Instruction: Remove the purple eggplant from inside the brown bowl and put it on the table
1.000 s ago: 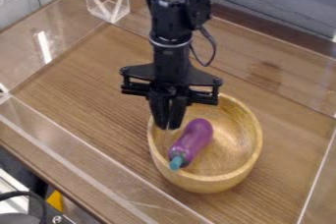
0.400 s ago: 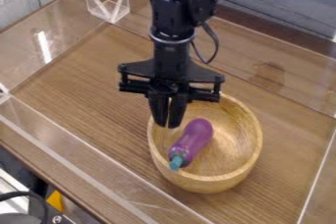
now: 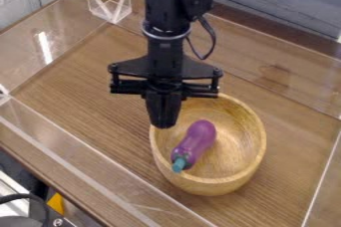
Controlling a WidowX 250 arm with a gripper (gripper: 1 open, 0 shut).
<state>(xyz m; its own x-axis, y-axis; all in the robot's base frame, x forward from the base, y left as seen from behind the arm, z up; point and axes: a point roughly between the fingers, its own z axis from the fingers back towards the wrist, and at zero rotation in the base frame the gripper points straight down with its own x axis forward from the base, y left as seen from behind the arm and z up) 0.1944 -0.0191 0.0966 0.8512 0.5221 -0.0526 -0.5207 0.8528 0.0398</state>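
Wood-grain table [image 3: 94,92] with clear acrylic walls [image 3: 60,32] carries the brown bowl [image 3: 246,121] toward the lower right. Inside it the purple eggplant [image 3: 194,141] lies slantwise, its teal stem cap toward the near rim. Above the bowl's left rim hangs the black gripper [image 3: 163,121], pointing straight down, jaws pressed together on nothing, clear of the eggplant.

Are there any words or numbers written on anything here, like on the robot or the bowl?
None: no word, number or sign can be read.
The brown bowl, the purple eggplant and the table are plain.
The gripper and its black arm show no label I can make out.
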